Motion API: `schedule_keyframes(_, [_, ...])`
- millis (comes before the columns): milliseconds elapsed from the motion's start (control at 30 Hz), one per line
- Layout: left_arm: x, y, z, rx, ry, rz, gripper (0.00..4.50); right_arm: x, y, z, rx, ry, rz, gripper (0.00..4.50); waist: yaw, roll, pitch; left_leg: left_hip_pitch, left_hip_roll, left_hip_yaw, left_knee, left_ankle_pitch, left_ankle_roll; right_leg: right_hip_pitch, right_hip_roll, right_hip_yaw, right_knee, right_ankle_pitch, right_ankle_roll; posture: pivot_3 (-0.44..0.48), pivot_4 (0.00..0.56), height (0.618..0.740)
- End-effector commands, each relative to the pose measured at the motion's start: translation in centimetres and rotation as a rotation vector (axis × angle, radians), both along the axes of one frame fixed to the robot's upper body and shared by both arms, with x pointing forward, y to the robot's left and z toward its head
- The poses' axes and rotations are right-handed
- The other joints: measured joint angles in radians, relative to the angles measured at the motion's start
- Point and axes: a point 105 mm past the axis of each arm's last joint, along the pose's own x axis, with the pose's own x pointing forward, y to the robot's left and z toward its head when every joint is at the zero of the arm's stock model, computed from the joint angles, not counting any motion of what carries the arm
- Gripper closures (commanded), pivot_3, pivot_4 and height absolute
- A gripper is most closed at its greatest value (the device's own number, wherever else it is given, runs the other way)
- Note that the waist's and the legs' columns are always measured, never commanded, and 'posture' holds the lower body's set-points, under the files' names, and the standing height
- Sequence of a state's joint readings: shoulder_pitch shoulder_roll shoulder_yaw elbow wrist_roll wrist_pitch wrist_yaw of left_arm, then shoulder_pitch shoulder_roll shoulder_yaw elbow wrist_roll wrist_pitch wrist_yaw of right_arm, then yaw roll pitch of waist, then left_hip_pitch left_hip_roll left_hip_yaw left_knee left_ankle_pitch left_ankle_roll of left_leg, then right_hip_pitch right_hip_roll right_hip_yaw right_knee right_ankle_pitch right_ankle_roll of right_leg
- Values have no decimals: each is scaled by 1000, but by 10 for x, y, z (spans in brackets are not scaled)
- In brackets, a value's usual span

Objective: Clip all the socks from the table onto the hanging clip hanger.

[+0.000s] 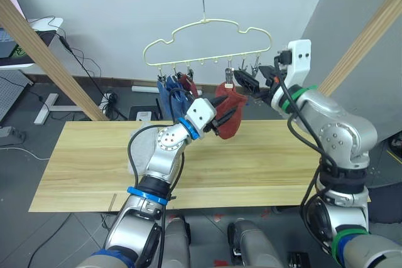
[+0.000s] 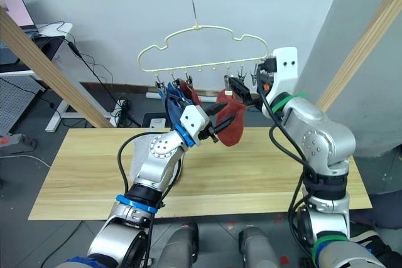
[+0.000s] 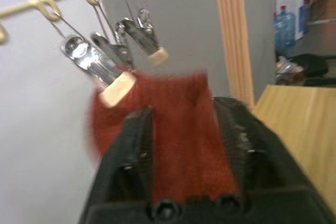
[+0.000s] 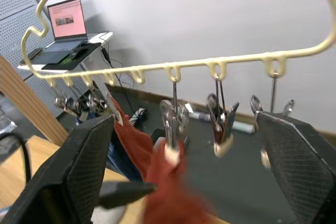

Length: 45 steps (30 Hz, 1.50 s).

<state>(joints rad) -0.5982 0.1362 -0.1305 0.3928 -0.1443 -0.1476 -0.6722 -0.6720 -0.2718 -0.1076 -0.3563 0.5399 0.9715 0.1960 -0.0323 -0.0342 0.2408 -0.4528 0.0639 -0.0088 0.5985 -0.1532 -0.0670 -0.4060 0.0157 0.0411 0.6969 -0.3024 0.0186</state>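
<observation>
Rust-red fabric sits nearest to me: a rust-red sock (image 1: 230,115) hanging from a clip between the two parted black fingers of my left gripper (image 1: 224,117), at the centre of the head view, its long axis running upward out of the jaws toward the clips. Directly above the sock's upper edge, in the upper left of the left wrist view, hang the grey metal clips (image 3: 100,66) with their pale tips; one tip holds the fabric. My right gripper (image 1: 251,83) reaches in from centre right, its fingers spread wide either side of those clips and holding nothing; I judge it the nearer arm for pressing a clip open. Beyond, the pale yellow-green clip hanger (image 1: 207,24) carries a blue sock (image 1: 168,95) and another red sock (image 1: 188,83) at centre left. Below lies the light plank table (image 1: 264,161), with something grey (image 1: 139,149) partly behind my left arm. I can read no writing or brand anywhere.
</observation>
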Motion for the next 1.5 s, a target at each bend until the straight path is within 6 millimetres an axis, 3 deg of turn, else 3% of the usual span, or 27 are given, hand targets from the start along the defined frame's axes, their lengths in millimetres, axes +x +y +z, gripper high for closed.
schedule_keyframes(33, [2, 14, 11, -27, 18, -10, 1180, -12, -2, 5, -82, -130, -14, 0, -2, 0, 0, 0, 0, 0, 0, 0, 0, 0, 0, 0, 0, 0, 1, -32, 208, 740])
schedule_keyframes(167, [-3, 32, 10, -22, 71, -30, 25, -10, -3, -5, -108, -163, -69, 0, -13, 0, 0, 1, 1, 0, 0, 0, 0, 0, 1, 0, 1, -1, 1, -29, 212, 740])
schedule_keyframes(467, [-23, 74, 9, -48, 362, -15, 25, -1, 3, -19, -128, -235, -177, 0, -16, 0, 0, 1, 1, -2, 0, 0, -1, 0, 0, 0, 1, -1, 1, 1, 219, 740])
schedule_keyframes(600, [-29, 93, 9, 50, 394, 80, 0, 12, 6, -20, -144, -265, -237, 1308, -11, 0, 0, 1, 0, -2, 1, 0, -1, 1, 0, 0, 1, -1, 2, 25, 222, 740])
schedule_keyframes(733, [-37, 102, 24, 17, 327, 128, 0, 17, 9, -19, -147, -285, -258, 1308, -2, 0, 0, 1, 1, -2, 1, 0, -1, 1, 0, 0, 1, 0, 0, 41, 221, 740])
schedule_keyframes(833, [-49, 101, 40, -44, 303, 53, 0, 22, 8, -21, -131, -284, -275, 1489, 4, 0, 0, 1, 1, -3, 1, 0, -1, 1, 0, 0, 1, 0, 0, 61, 224, 740])
schedule_keyframes(967, [-62, 94, 67, -97, 158, -8, 0, 28, 9, -21, -114, -281, -291, 2631, 8, 0, 0, 1, 0, -2, 1, 0, -1, 1, -1, 0, 1, 0, 0, 71, 225, 740])
schedule_keyframes(1100, [-70, 89, 77, -151, 134, -44, 0, 33, 13, -19, -84, -279, -293, 2631, 10, 0, 0, 1, 0, -2, 1, 0, -1, 1, -1, 0, 1, 1, -1, 87, 223, 740])
schedule_keyframes(1500, [-71, 88, 73, -139, 134, -24, 0, 52, 15, -13, -5, -249, -343, 2631, 20, 0, 0, 1, 0, -3, 1, 0, -1, 1, -1, 0, 1, 1, -1, 103, 219, 740])
